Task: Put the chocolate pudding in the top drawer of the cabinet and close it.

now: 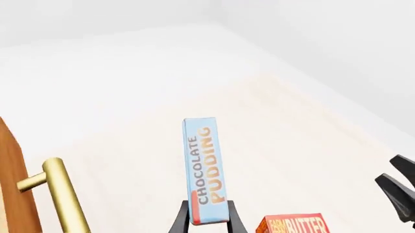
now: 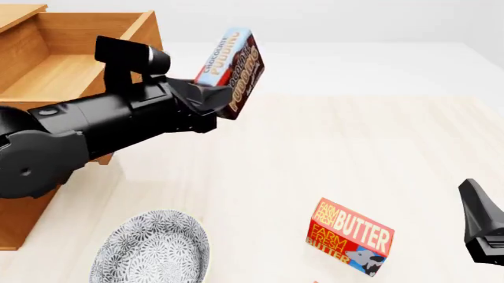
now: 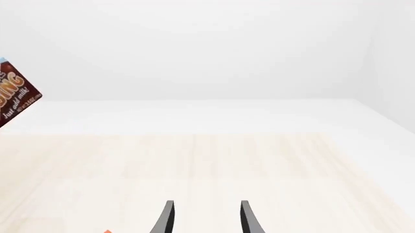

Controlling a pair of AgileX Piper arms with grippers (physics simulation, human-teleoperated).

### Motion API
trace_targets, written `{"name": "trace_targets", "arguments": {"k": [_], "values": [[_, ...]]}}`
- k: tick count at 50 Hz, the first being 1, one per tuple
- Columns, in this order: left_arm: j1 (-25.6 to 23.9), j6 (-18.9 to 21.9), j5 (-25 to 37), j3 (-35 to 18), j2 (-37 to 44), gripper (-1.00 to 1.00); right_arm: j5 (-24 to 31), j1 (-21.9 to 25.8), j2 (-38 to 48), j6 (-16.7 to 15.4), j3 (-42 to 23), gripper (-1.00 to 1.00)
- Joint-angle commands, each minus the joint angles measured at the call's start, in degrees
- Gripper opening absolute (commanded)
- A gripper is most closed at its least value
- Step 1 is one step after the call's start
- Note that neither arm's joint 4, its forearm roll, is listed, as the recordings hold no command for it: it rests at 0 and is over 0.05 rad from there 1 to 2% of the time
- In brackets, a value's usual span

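The left gripper (image 2: 214, 99) is clamped on the lower end of the chocolate pudding (image 2: 235, 69), holding the thin box tilted in the air just beside the front corner of the top drawer (image 2: 75, 56), which stands pulled out of the cabinet (image 2: 23, 177) with its inside bare. Most of the box sticks out past the fingers, so the hold looks short; I judge a quick swing toward the drawer could let it pivot or slip free and drop onto the table (image 2: 354, 147) outside the drawer. The drawer's side wall and brass handle (image 1: 61, 194) sit close to the path, and clipping either could knock the box askew. The right gripper (image 3: 204, 216) hangs with its fingers spread and nothing between them, well away from the drawer on the far side of the butter box (image 2: 349, 236). A patterned plate (image 2: 153, 247) lies in front of the cabinet, near the butter box. The tabletop is pale, smooth wood-look with a white border, and the room around it is plain white, evenly lit.
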Motion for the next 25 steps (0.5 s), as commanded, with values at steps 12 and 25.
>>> {"name": "trace_targets", "arguments": {"k": [12,25], "values": [[2.4,4.3,5.9,-3.2,-8.2,-1.0,0.0,0.0,0.0,0.0,0.0,1.0],[6.0,5.8,9.6,-4.3,-13.7,-1.0,0.0,0.0,0.0,0.0,0.0,1.0]]}}
